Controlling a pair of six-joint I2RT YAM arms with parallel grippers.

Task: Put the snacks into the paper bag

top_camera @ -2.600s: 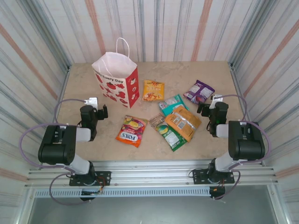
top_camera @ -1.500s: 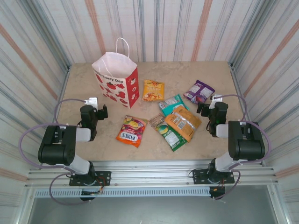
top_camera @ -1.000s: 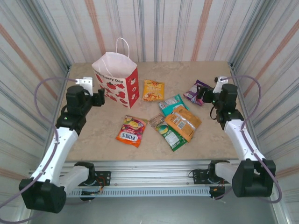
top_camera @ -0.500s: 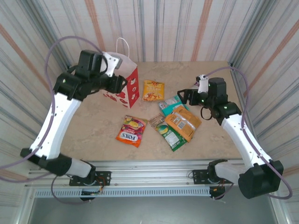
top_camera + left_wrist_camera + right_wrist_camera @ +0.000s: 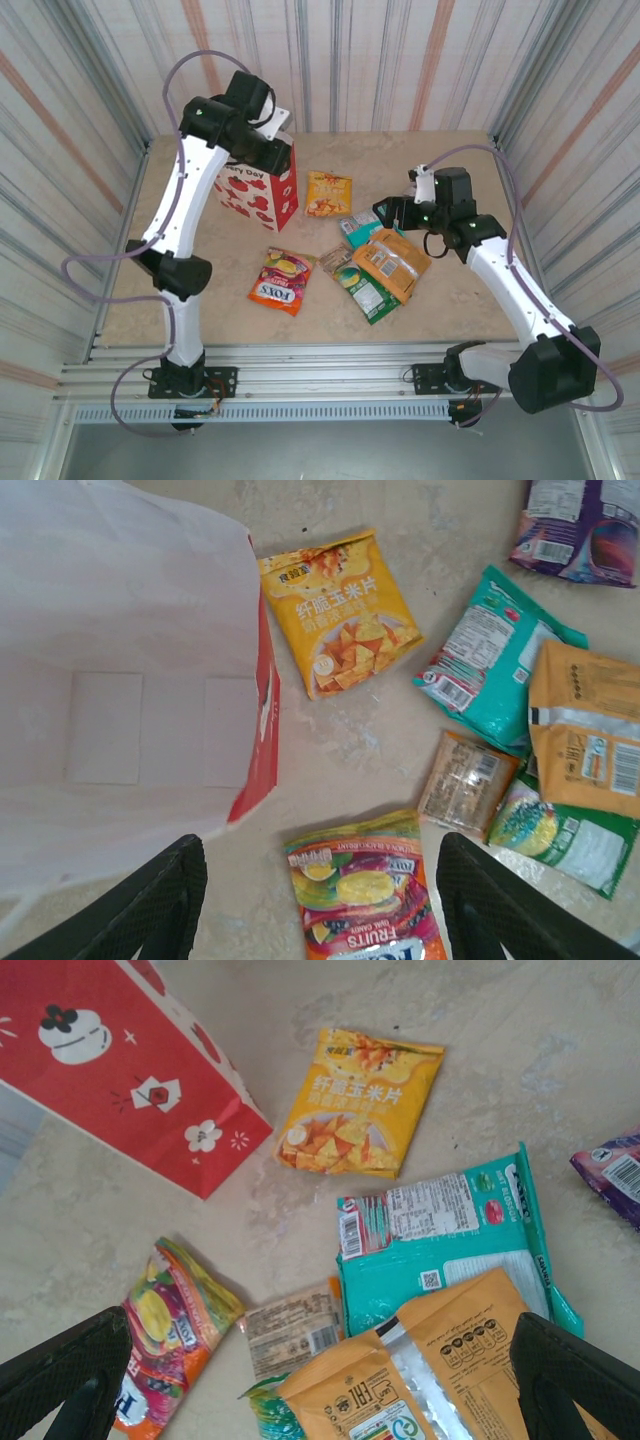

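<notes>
Both apart, empty: left end effector over bag mouth, likely to steady it; right end effector above teal packet for pickup.

Bright, even light leaves only faint, soft shadows on the worktop. In the left wrist view the paper bag looks washed out, and the dark fingers are blurred.

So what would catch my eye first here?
The white and red paper bag stands at the table's far left, with the left gripper open above it. Shiny snacks lie scattered across the middle, a red-yellow FOX'S packet nearest, and the right gripper hovers open over them.
</notes>
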